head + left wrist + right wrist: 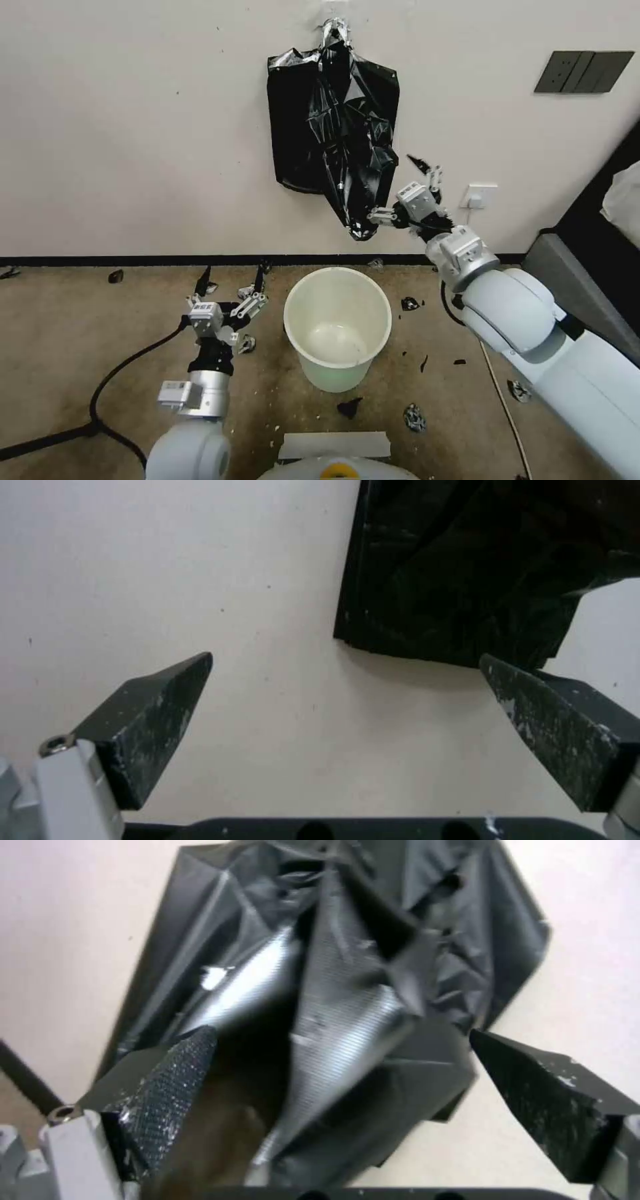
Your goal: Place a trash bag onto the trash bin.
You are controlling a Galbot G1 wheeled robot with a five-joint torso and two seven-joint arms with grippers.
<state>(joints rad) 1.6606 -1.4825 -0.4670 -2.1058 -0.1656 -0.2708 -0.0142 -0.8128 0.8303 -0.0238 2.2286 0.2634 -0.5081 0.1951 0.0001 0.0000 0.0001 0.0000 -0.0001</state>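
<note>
While the right gripper (405, 193) gapes apart at centre frame, it should straddle the trash bag (343, 143) low — left gripper (230, 280) idles spread.

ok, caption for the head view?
Right gripper open at hanging trash bag's lower tip, above empty trash bin.

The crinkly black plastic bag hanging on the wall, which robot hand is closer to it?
The right. The right gripper is open, right at the crinkly black plastic bag's lower tip. The left gripper is open too, low by the round cream-white plastic bin, well below the bag.
</note>
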